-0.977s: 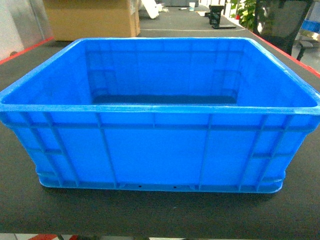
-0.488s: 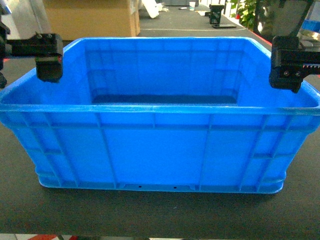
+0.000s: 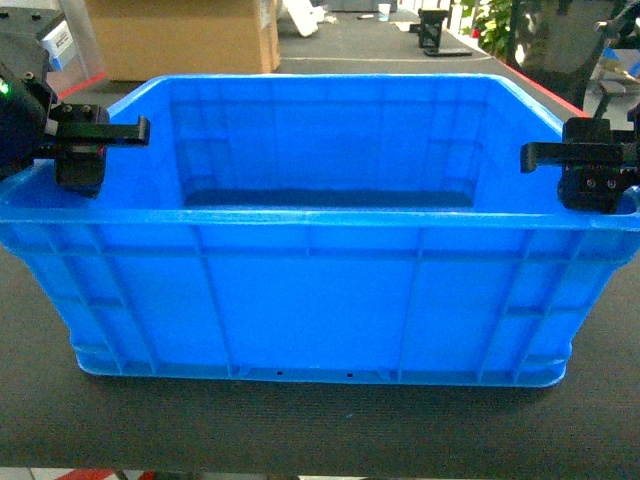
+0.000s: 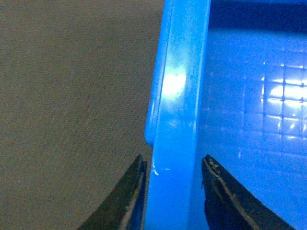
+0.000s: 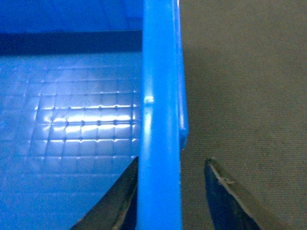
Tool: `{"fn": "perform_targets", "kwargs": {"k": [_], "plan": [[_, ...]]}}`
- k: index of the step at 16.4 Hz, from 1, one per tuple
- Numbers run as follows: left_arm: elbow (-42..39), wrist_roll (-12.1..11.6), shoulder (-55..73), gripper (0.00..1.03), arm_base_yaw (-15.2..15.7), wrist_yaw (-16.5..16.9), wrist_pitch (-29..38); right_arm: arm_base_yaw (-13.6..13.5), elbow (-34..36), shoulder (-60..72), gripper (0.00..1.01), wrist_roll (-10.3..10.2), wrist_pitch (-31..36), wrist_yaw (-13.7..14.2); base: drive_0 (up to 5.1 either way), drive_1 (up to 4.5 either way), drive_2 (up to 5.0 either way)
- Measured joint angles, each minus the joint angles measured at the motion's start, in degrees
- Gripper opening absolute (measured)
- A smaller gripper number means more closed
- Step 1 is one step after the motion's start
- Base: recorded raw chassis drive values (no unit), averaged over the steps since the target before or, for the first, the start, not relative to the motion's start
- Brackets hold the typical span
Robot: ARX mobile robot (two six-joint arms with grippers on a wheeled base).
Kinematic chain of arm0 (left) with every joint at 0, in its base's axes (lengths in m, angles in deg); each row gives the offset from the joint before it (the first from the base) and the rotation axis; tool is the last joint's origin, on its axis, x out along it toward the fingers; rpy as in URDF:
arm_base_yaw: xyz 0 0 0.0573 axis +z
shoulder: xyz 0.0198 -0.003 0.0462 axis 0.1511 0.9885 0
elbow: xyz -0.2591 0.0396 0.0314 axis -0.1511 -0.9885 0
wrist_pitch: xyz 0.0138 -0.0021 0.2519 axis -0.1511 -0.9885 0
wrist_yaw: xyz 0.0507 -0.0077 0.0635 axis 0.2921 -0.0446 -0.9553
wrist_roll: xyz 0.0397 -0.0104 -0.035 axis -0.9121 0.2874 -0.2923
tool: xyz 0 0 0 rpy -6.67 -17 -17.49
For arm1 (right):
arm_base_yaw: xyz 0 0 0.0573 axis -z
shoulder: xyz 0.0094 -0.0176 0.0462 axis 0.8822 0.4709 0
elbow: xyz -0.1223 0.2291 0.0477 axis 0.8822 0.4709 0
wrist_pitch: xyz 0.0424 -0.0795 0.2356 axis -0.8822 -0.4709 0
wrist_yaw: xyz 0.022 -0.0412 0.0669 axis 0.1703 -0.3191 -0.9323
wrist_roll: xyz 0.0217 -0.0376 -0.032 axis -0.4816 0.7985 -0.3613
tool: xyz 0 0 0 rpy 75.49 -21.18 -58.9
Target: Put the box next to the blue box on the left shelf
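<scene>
The left tool [image 3: 85, 150] sits at nine o'clock on the box [image 3: 320, 290], its jaws spread and straddling the thick left rim. From the left wrist camera, one finger [image 4: 125, 201] hangs outside over the dark mat and the other [image 4: 223, 196] inside over the grid floor, with the rim [image 4: 177, 120] running up between them; the outer finger looks to be touching the rim's edge, the inner one stands a little off it. Nothing is pinched yet.

The right tool [image 3: 590, 172] mirrors it at three o'clock, likewise open across the right rim. In the right wrist camera, the inner finger [image 5: 120, 201] lies right against the rim [image 5: 160, 96], while the outer finger [image 5: 225, 201] stands apart from it over the mat.

The box itself rests flat on the dark counter [image 3: 320, 430], filling most of the head camera's view, its ribbed front wall facing the robot and its open top showing. At eleven o'clock behind it stands a cardboard carton [image 3: 185, 38]; at one o'clock there is some green foliage [image 3: 492, 22].
</scene>
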Motion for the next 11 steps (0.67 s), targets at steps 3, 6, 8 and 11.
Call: {"fn": "perform_targets", "kwargs": {"k": [3,6,8,11], "plan": [[0.0,-0.5,-0.5,0.13,0.0,1.7,-1.4,-0.3,-0.3,0.1,0.12,-0.4,0.1,-0.7,0.0,0.00,0.0],[-1.3,-0.9,-2.0,0.12,-0.5,1.1,0.1,-0.4,-0.1,-0.7,0.11,-0.5,0.1,-1.2,0.0,0.00,0.0],[-5.6,-1.0,-6.6,0.12,-2.2,-1.0,1.5,-0.8,2.5,-4.7,0.11,-0.6,-1.1,-0.1,0.0,0.00,0.0],[-13.2,-1.3,-18.1,0.12,-5.9,-6.5,5.3,-2.7,7.3,-15.2,0.11,-0.3,-1.2,3.0,0.0,0.00,0.0]]}}
